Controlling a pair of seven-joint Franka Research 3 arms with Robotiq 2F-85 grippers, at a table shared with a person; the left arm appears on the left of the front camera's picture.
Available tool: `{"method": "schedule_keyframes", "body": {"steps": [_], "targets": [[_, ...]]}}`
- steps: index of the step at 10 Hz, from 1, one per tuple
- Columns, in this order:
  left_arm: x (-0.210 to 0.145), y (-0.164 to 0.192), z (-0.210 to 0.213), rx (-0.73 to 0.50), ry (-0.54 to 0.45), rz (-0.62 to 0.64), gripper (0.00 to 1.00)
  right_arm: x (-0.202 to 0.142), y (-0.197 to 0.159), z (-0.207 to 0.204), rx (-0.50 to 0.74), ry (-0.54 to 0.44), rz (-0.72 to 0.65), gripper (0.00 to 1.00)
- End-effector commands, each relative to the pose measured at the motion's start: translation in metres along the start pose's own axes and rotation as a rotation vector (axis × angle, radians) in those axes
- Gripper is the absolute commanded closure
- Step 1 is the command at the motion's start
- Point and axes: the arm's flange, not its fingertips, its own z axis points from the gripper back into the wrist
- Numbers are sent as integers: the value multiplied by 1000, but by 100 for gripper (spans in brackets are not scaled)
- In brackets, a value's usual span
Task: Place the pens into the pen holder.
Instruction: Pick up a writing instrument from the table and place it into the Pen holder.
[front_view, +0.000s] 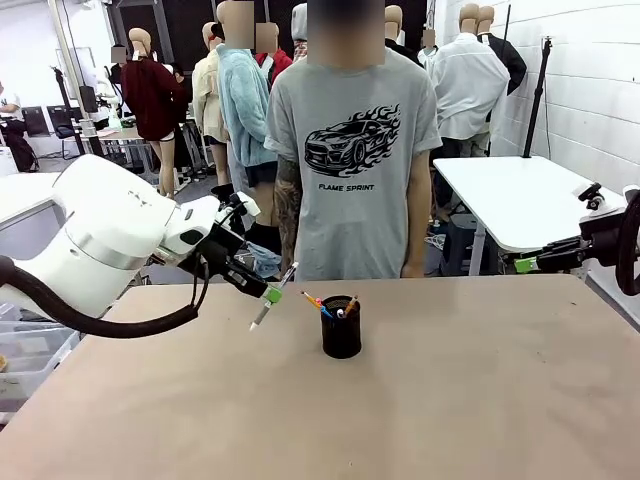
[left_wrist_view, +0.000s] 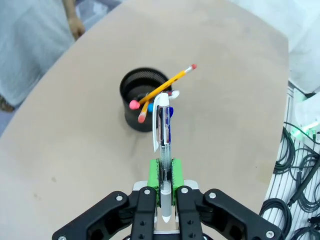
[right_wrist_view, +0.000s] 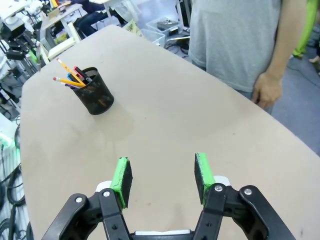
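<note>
The black mesh pen holder (front_view: 341, 327) stands mid-table with orange-yellow pencils (left_wrist_view: 165, 87) and a blue pen leaning out of it; the holder (left_wrist_view: 141, 99) also appears in the left wrist view and far off (right_wrist_view: 95, 91) in the right wrist view. My left gripper (front_view: 271, 294) hangs above the table just left of the holder, shut on a silver-white pen (left_wrist_view: 162, 131) held slanted between its green pads (left_wrist_view: 155, 173). My right gripper (right_wrist_view: 161, 178) is open and holds nothing, well away from the holder over the table's right side, its green fingertip (front_view: 525, 264) at the right edge.
A person in a grey T-shirt (front_view: 352, 140) stands at the far edge of the table (front_view: 470, 400) with a hand (right_wrist_view: 266, 90) hanging at the side. A white table (front_view: 520, 195) stands behind on the right. Cables (left_wrist_view: 295, 175) lie beside the table.
</note>
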Motion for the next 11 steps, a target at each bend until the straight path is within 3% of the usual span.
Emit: {"method": "schedule_keyframes", "body": {"steps": [1,2,6,9,11], "targets": [[-15,2,-18,-72,-109,-82,100,1,1,-2,-5,14,-5,36],[-10,5,-22,-54,-182,-116,100,1,1,-2,-5,14,-5,36],[17,7,-29,-73,-372,-26,100,1,1,-2,-5,14,-5,36],[43,29,-61,-20,-485,-34,100,1,1,-2,-5,14,-5,36],[52,38,-91,48,-478,-35,100,1,1,-2,-5,14,-5,36]]}}
